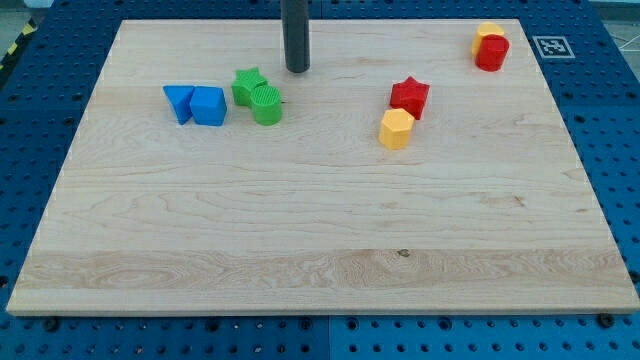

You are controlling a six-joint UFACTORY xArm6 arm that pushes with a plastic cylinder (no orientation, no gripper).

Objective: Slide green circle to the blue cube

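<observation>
**Eight blocks on a wooden board, green circle beside the blue pair**

No containers are seen; everything lies directly on the pale wooden board (320, 230), whose grain runs across the view and which rests on a blue perforated table (30, 120).

Eight smooth, matte blocks are counted, two of each colour. The green circle (267, 104), with a ribbed top, is touching the green star (248, 84) at its 10 o'clock. The blue cube (209, 106) is found near it, at its 9 o'clock, with a narrow gap between them, and a blue wedge-like block (179, 101) is pressed against the cube's far side. Toward the view's right, a red star (409, 96) is touched by a yellow hexagonal block (396, 129) at its 7 o'clock. At the view's top right, a red cylinder (491, 53) stands against a yellow block (488, 32) of unclear shape.

No pincer is carried; my tip (297, 69), a plain dark rod end, is placed at 1 o'clock of the green circle, apart from every block.
</observation>
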